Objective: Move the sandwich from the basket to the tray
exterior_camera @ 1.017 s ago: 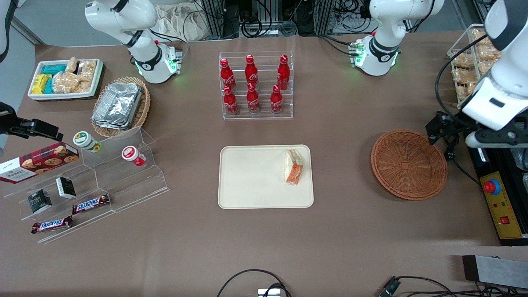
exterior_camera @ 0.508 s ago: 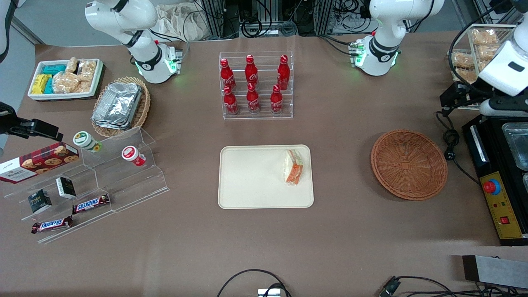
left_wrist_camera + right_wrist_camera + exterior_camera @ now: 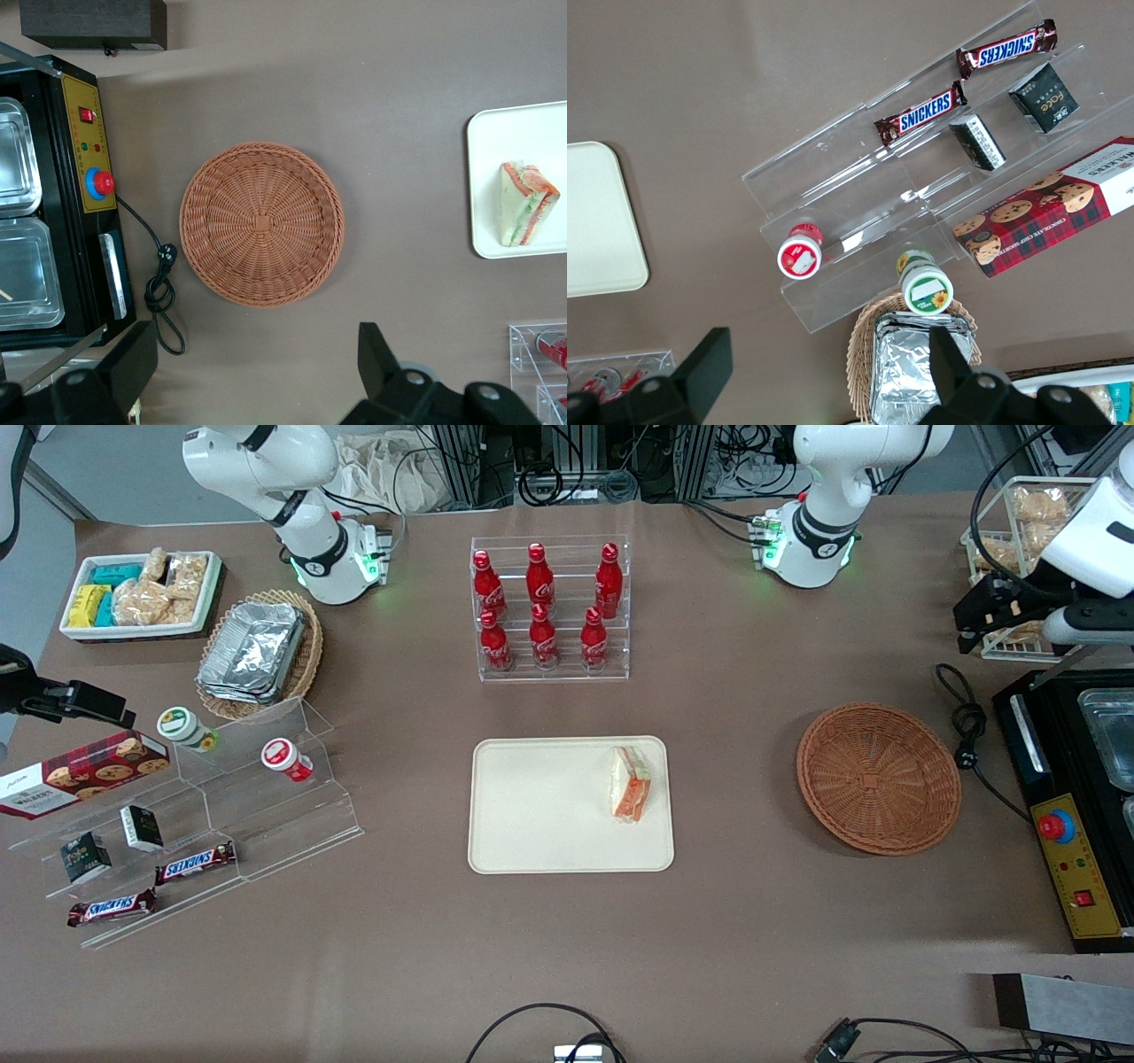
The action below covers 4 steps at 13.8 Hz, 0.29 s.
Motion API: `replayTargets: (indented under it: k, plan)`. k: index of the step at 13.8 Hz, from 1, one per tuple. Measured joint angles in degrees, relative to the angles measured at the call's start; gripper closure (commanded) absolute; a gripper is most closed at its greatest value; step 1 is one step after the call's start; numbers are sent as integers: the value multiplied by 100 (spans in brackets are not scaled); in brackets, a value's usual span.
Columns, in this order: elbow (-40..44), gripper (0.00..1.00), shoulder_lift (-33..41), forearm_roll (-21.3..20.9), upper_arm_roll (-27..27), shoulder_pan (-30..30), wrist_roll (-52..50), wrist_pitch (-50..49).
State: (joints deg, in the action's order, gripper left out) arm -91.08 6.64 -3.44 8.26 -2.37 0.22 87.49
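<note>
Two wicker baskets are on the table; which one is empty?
The reddish-brown basket, near the open gripper; the tan basket holds foil containers. The sandwich lies on the tray.

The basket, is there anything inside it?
No. The basket holds nothing; its whole woven bottom shows. The sandwich lies on the tray. The gripper hangs high, toward the working arm's end of the table, jaws open. Nothing covers the basket.

"SNICKERS" on chocolate bars point(image 3: 920, 113)
</note>
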Motion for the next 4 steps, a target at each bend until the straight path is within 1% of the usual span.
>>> replayTargets:
  k: [2,4]
  plan:
    - [-1,0,32,147,-3,-3,0,-19]
    - [-10,0,33,170,-11,-6,0,-26]
